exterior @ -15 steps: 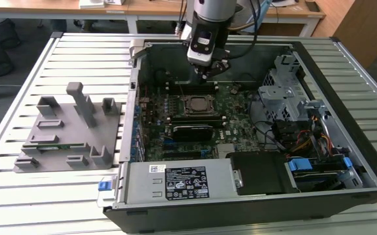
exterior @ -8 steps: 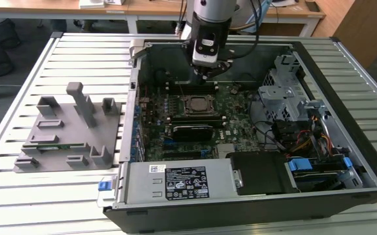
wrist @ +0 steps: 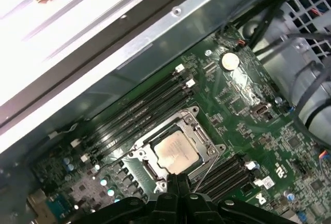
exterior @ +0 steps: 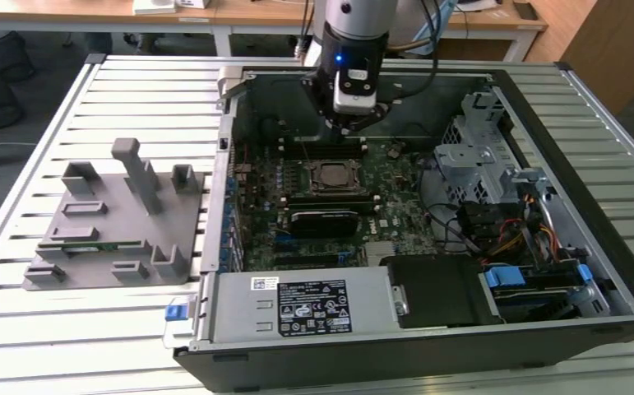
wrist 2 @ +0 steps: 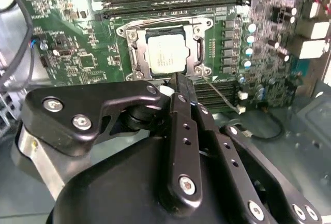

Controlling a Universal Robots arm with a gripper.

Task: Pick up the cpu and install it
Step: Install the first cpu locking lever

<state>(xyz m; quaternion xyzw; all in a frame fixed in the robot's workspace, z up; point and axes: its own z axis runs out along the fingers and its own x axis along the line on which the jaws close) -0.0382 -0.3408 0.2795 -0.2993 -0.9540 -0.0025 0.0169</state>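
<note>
Silvery metal tops the cpu (wrist: 177, 153), seated flat in the motherboard's socket frame (wrist: 201, 136) just beyond the gripper (wrist: 177, 178), whose black fingers (wrist: 170, 185) are pressed together, pinching nothing.

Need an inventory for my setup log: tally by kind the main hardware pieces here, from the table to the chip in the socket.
computer case: 1
grey parts holder: 1
power supply: 1
cpu: 1
gripper: 1
Total: 5
</note>
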